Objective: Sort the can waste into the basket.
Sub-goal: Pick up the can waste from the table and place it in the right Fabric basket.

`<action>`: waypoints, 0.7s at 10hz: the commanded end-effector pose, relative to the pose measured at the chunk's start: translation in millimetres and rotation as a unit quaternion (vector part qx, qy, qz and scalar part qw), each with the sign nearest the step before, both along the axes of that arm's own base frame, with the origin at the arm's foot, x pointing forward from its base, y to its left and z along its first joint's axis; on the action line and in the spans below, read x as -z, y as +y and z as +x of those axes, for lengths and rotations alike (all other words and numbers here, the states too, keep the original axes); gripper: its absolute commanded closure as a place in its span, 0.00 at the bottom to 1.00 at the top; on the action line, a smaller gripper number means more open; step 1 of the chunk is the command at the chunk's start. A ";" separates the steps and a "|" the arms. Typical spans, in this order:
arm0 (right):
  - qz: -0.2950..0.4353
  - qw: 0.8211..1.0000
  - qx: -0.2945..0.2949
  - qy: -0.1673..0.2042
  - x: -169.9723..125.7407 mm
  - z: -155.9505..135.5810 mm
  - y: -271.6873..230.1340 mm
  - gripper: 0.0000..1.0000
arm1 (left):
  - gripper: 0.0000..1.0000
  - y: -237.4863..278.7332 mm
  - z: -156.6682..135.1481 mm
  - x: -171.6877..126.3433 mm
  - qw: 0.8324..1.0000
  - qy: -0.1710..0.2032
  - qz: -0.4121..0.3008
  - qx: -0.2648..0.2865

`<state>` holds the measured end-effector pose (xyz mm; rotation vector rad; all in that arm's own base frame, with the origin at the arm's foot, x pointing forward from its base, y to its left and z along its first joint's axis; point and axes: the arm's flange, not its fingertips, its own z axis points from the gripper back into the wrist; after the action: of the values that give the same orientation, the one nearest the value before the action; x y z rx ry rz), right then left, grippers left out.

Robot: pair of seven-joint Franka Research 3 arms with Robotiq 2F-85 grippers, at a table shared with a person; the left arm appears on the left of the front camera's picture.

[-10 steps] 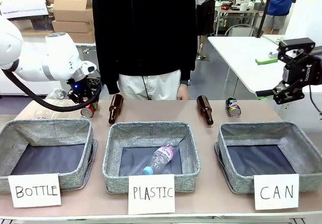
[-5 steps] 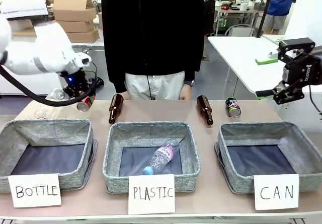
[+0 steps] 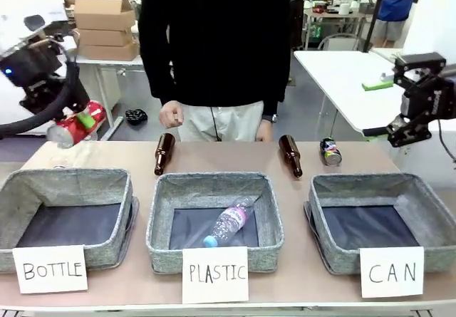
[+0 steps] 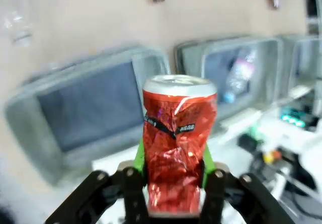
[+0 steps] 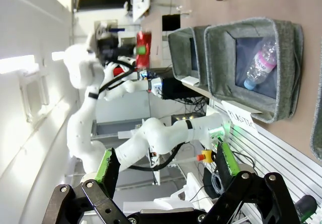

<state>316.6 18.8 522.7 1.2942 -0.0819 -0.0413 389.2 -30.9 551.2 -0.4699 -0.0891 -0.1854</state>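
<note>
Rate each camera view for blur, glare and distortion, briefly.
Front view: evenly lit and sharp, though the red can at picture left is slightly smeared. Left wrist view: the can is fairly crisp in the left hand, while the baskets behind are heavily motion-blurred. Right wrist view: sharp, rolled sideways, with the white wall washed out.

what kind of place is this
Probably a robotics lab: the left gripper grips a red can, the CAN basket sits among labelled sorting baskets, cardboard boxes and a white worktable stand behind.
</note>
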 end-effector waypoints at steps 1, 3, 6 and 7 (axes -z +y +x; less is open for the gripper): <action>0.013 1.000 0.000 -0.013 -1.1 2.6 2.7 0.00 | 1.00 25.8 -44.0 -2.9 1.000 -0.022 -0.014 -0.016; 0.013 1.000 0.000 -0.013 -1.1 2.6 2.7 0.00 | 1.00 15.2 -34.7 -5.3 1.000 0.002 -0.014 -0.003; 0.013 1.000 0.000 -0.013 -1.1 2.6 2.7 0.00 | 0.55 25.9 -50.3 -5.6 1.000 -0.012 -0.019 -0.016; 0.013 1.000 0.000 -0.013 -1.1 2.6 2.7 0.00 | 0.55 -33.7 -31.6 9.7 0.998 -0.047 0.006 0.044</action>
<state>316.6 19.0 522.6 1.2937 -0.0815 -0.0409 349.9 -27.6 550.3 -0.4867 -0.1124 -0.2180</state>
